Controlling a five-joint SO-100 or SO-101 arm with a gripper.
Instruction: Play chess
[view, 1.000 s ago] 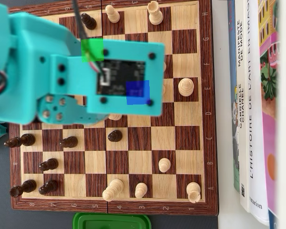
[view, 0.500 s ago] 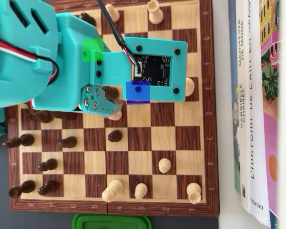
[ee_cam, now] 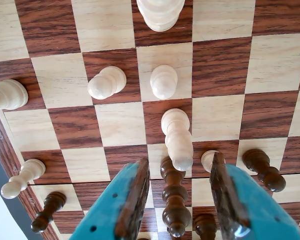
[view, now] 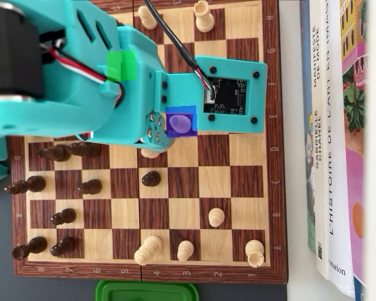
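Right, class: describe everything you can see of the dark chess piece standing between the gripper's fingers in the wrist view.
The dark chess piece looks like turned, glossy brown wood: a rounded head, collar rings and a bulging body. It stands upright on the chessboard, between the teal gripper fingers, which are open with gaps on both sides, so nothing grips it. A pale piece stands just beyond it.

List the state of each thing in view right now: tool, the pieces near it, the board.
Tool: open, fingers either side of a dark piece.
Dark piece: upright between the fingers, not gripped.
Tall light piece: upright, just ahead of the tool.
Light pawn: upright on a light square.
Chessboard: open flat, pieces scattered mid-game.
Green lid: lying off the board.
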